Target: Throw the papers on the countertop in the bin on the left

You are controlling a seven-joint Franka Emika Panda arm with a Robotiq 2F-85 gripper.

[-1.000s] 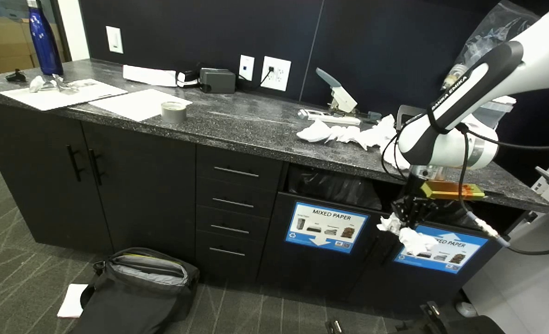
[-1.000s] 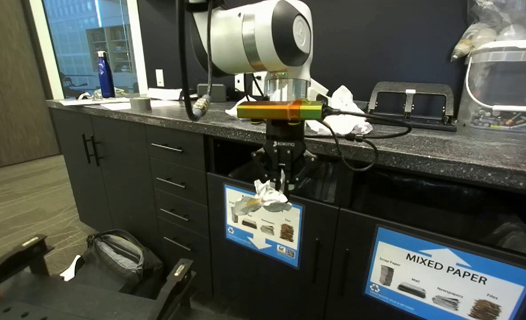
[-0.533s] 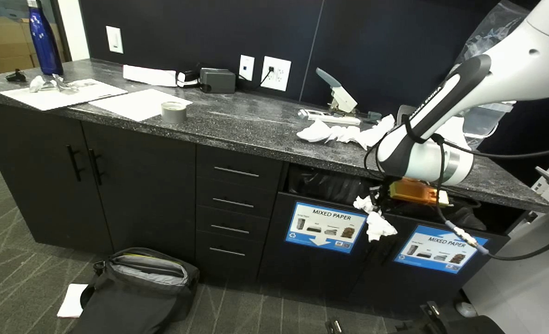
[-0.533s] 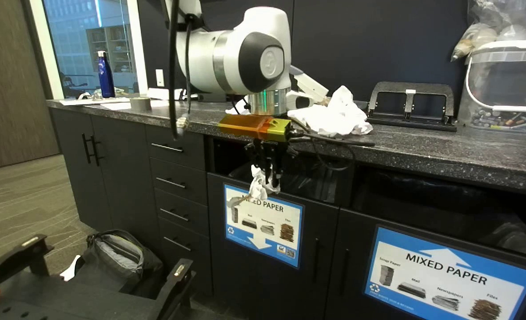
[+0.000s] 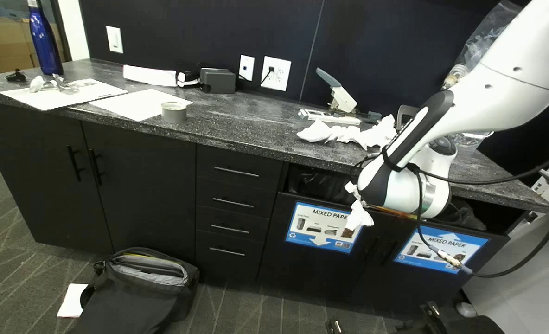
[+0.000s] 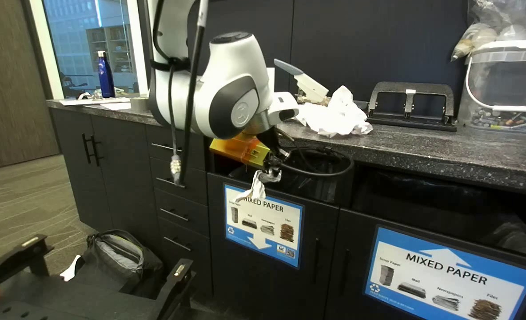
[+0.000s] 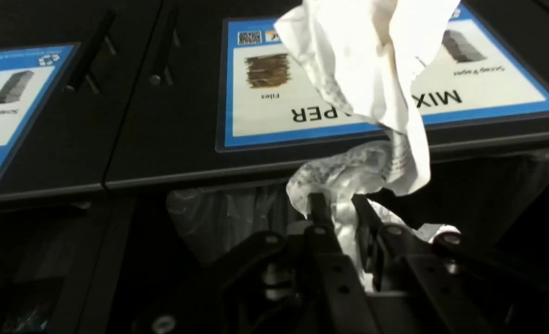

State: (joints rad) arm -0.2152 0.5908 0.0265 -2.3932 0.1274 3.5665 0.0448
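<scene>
Below the front edge of the counter (image 5: 256, 121), the gripper (image 7: 341, 206) pinches a crumpled paper (image 7: 367, 60) before the left bin (image 5: 323, 183), a loose flap hanging outside; like the wads (image 5: 318, 132) behind that edge, it should be light, soft and easily torn, best held at thick folds.

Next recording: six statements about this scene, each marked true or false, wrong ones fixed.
1. The gripper holds crumpled paper. True.
2. A blue bottle stands on the countertop. True.
3. The held paper is wholly inside the bin. False: part shows in front of a MIXED PAPER sign.
4. All the crumpled paper is in the gripper. False: a crumpled heap lies on the countertop.
5. A hole punch stands beside a clear bucket. True.
6. The hole punch lies on the floor. False: it stands on the countertop.
</scene>
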